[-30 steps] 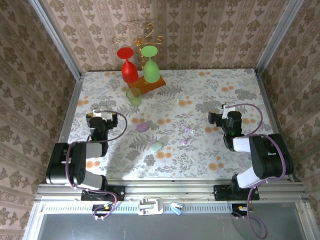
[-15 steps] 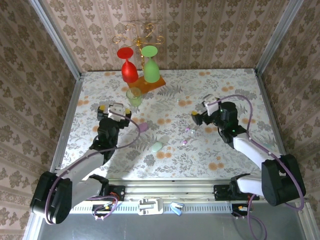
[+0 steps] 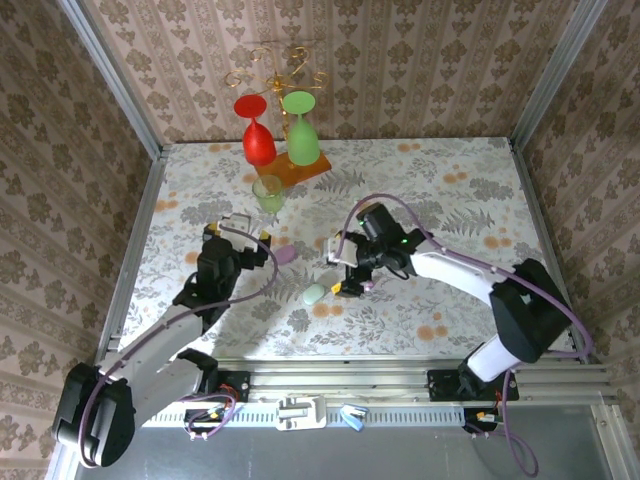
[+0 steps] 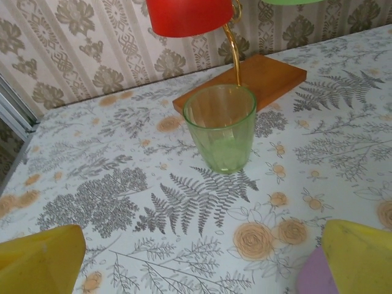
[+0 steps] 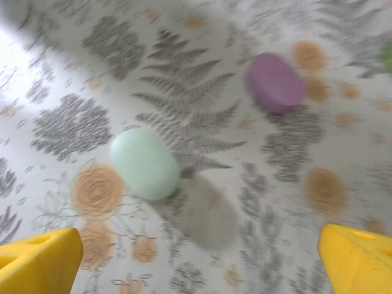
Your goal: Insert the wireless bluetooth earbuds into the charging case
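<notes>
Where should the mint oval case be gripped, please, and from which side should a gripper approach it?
Grip the mint case across its shorter width, on its long curved sides, coming down from above. It lies flat on the table, low and smooth-domed, so the ends would likely slip. The open right gripper hangs nearby.

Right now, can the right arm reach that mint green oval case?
Probably yes: the right gripper hangs open close to the mint case, nothing lies between them, and the purple case sits well apart.
</notes>
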Robot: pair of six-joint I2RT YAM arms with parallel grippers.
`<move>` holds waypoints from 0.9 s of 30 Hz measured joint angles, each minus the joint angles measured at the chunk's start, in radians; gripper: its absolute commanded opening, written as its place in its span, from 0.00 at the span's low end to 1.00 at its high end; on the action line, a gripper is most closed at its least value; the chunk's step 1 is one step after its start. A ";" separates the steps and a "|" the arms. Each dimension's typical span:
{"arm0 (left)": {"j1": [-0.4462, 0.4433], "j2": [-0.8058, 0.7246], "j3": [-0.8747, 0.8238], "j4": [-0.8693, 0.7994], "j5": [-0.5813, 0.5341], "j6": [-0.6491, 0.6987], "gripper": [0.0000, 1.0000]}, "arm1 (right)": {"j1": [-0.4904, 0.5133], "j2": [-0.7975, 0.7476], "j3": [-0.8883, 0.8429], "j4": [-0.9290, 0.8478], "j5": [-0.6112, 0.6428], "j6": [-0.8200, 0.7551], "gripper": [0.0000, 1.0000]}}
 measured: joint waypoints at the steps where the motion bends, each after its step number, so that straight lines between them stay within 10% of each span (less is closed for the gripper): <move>1: 0.003 -0.011 0.000 -0.015 0.004 -0.010 1.00 | 0.014 0.025 0.011 -0.014 0.002 -0.014 0.97; 27: 0.124 -0.174 -0.031 -0.171 0.085 -0.116 1.00 | 0.124 0.380 0.220 -0.119 0.055 -0.115 0.52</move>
